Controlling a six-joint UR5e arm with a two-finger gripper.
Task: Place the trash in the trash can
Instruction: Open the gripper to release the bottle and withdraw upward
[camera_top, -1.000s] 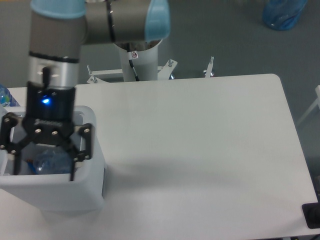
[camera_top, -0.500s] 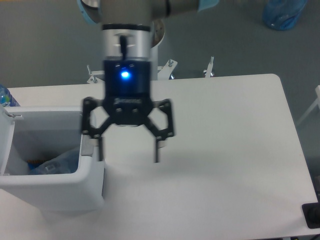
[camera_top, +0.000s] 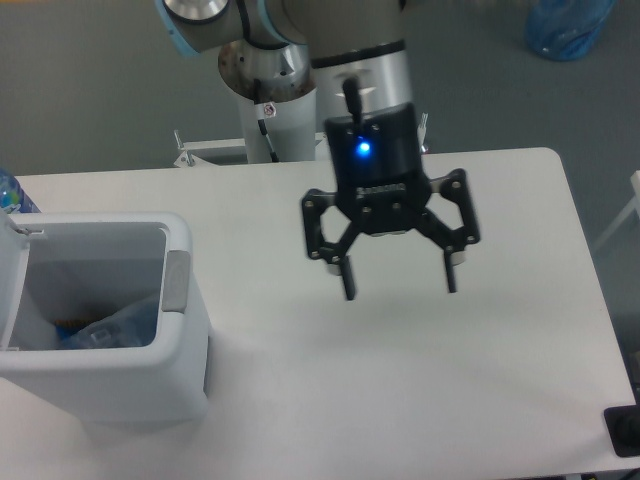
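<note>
At the desk's (camera_top: 300, 400) left edge stands the white bin (camera_top: 150, 375), its grey handle strip (camera_top: 177, 281) facing right. Inside lies a crushed clear bottle (camera_top: 115, 326) with a bluish label; no wrapper can be made out. Right of the bin the desk is bare white to its rounded far corner. The gripper (camera_top: 398, 282) hangs above the desk's middle, fingers (camera_top: 349, 281) spread wide, holding nothing. A blue bag (camera_top: 568, 28) sits on the floor top right.

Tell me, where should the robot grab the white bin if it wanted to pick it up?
Probably the near right wall of the bin, coming straight down from above. The top is open and the rim is thin, so one of the fingers could slip inside and the other stay outside by the grey handle strip.
</note>
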